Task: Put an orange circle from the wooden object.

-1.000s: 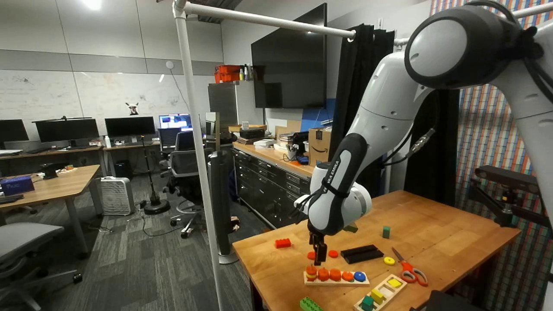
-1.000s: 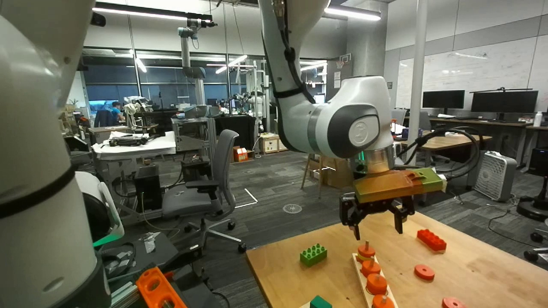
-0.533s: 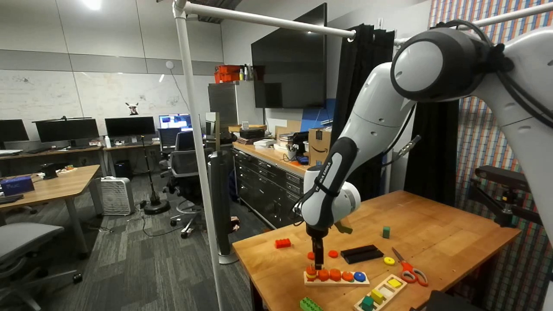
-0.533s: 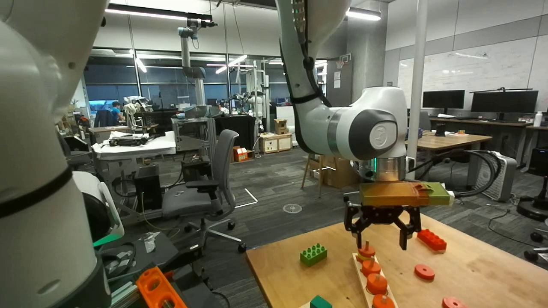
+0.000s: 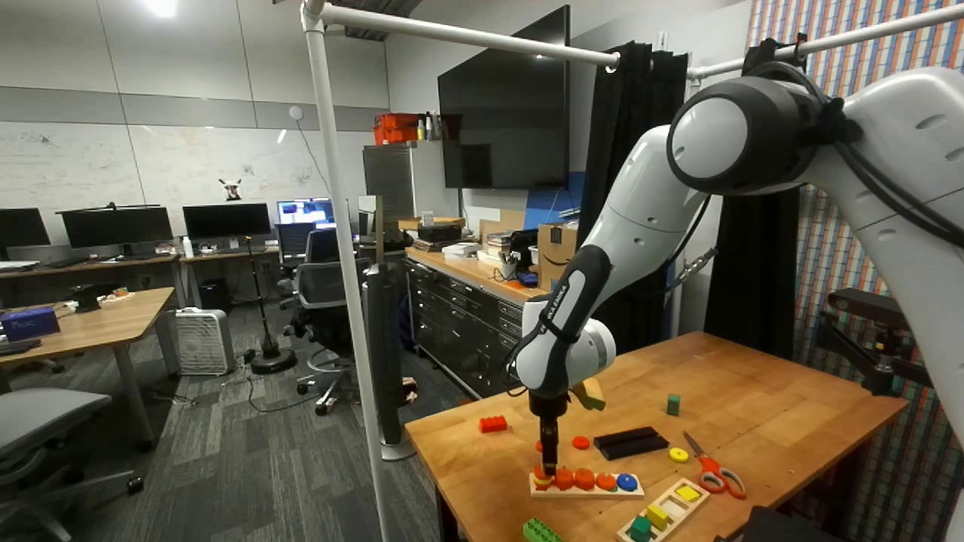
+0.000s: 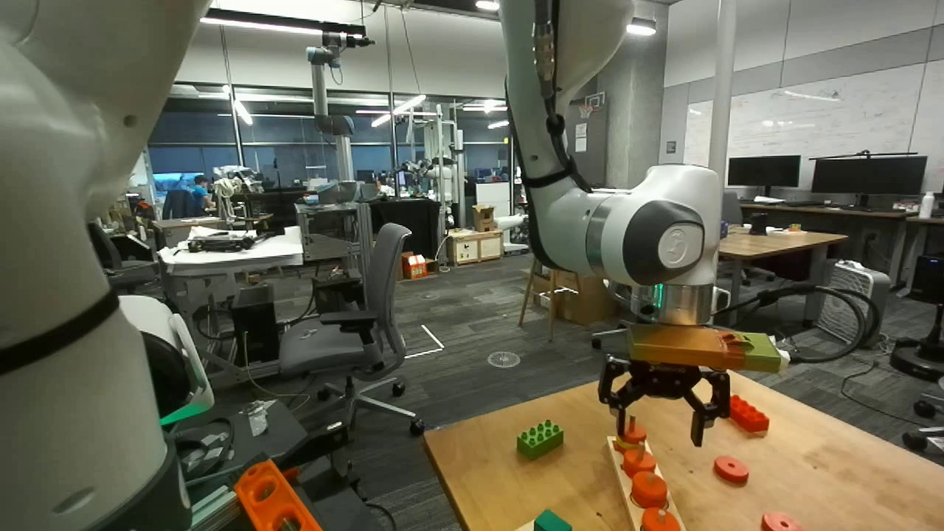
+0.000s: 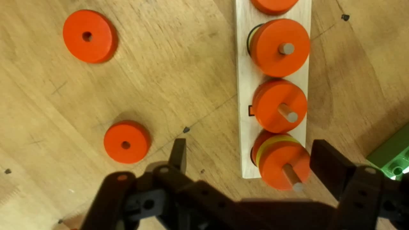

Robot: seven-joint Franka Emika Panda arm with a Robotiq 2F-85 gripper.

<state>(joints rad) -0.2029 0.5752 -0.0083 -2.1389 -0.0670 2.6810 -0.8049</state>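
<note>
The wooden object is a light-wood board (image 7: 247, 127) with a row of pegs, also in both exterior views (image 5: 587, 494) (image 6: 627, 487). Orange circles sit on its pegs, and a blue disc (image 5: 626, 482) is at the far end. The end peg holds a stack with an orange circle (image 7: 278, 169) on top and a yellow disc (image 7: 266, 145) under it. My gripper (image 7: 251, 148) is open and empty, low over this end stack. One finger (image 7: 329, 166) is close beside the stack; the opposite finger (image 7: 178, 153) stands well off it over the table. Whether they touch is unclear.
Loose orange circles (image 7: 89, 36) (image 7: 126, 142) lie on the table beside the board. A green brick (image 6: 540, 440), a red brick (image 5: 493, 424), a black rectangle (image 5: 631, 443), scissors (image 5: 715, 474) and a tray of blocks (image 5: 666, 512) are nearby.
My gripper has come down to the end stack of the board and has levelled out from a tilt. It stays open. The board and loose discs have not moved.
</note>
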